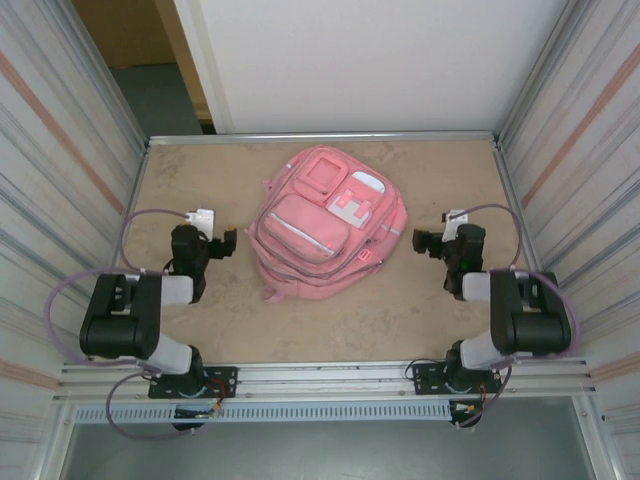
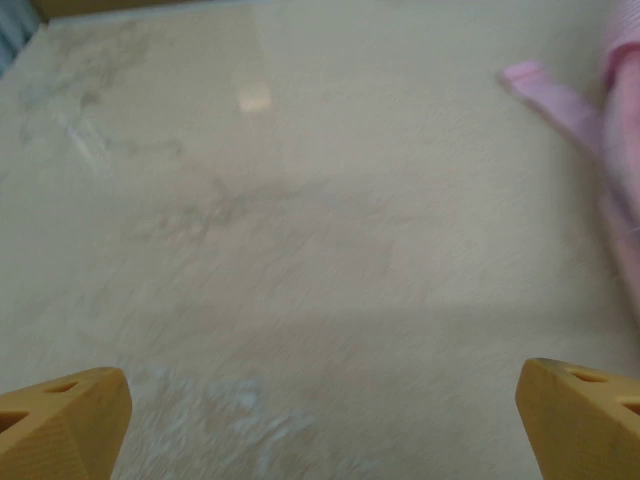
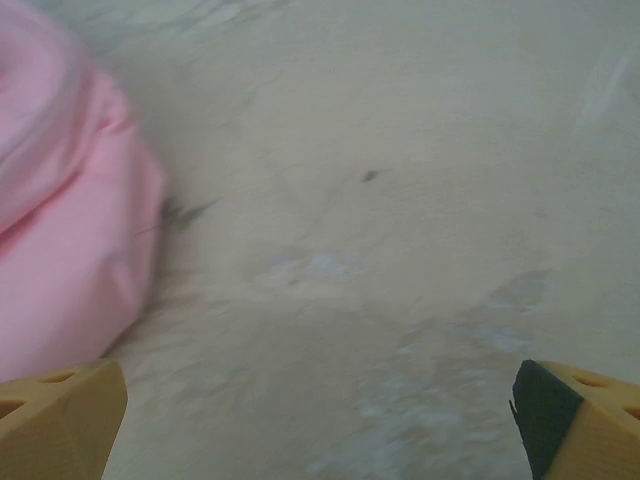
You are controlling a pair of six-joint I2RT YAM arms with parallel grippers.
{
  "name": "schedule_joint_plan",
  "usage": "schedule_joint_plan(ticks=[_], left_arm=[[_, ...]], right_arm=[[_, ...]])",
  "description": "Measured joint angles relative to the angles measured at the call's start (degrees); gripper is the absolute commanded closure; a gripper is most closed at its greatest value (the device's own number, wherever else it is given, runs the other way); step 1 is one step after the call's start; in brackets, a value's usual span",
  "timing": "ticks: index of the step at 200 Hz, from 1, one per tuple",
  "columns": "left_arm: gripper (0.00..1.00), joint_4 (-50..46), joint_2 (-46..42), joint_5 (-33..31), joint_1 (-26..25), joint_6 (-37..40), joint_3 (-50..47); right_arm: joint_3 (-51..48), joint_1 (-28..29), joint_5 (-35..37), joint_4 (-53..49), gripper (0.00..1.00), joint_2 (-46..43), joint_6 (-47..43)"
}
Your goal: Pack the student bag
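The student bag lies centred on the counter; left end effector and right end effector, both released, flank it with gaps.

We can't make out any readable text here. The student bag has a checkered patch and a small tag, but both are too tiny to read.

A robotics lab cell: left arm and right arm bolted to an aluminium rail, ribbed metal walls boxing in a beige worktop.
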Motion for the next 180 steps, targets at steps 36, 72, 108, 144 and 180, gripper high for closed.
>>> schedule_joint_plan(ticks=[36, 72, 108, 144, 180], left_arm=[[0.01, 0.2, 0.5, 3.1, -0.1, -1.1, 0.9], [0.01, 0.6, 0.5, 3.6, -0.2, -1.3, 1.2], [0.01, 0.6, 0.5, 3.5, -0.6, -1.3, 1.2], [0.01, 0.6, 0.5, 3.5, -0.6, -1.3, 1.2], [0.01, 0.6, 0.5, 3.5, -0.6, -1.3, 1.2]], right_arm=[[0.9, 2.4, 3.1, -0.3, 0.01, 0.2, 1.1], [1.3, 2.6, 4.6, -0.3, 0.01, 0.2, 1.5], [1.3, 2.6, 4.9, -0.3, 0.01, 0.2, 1.5], [1.3, 2.6, 4.9, -0.3, 0.01, 0.2, 1.5], [1.3, 2.6, 5.3, -0.3, 0.01, 0.2, 1.5]])
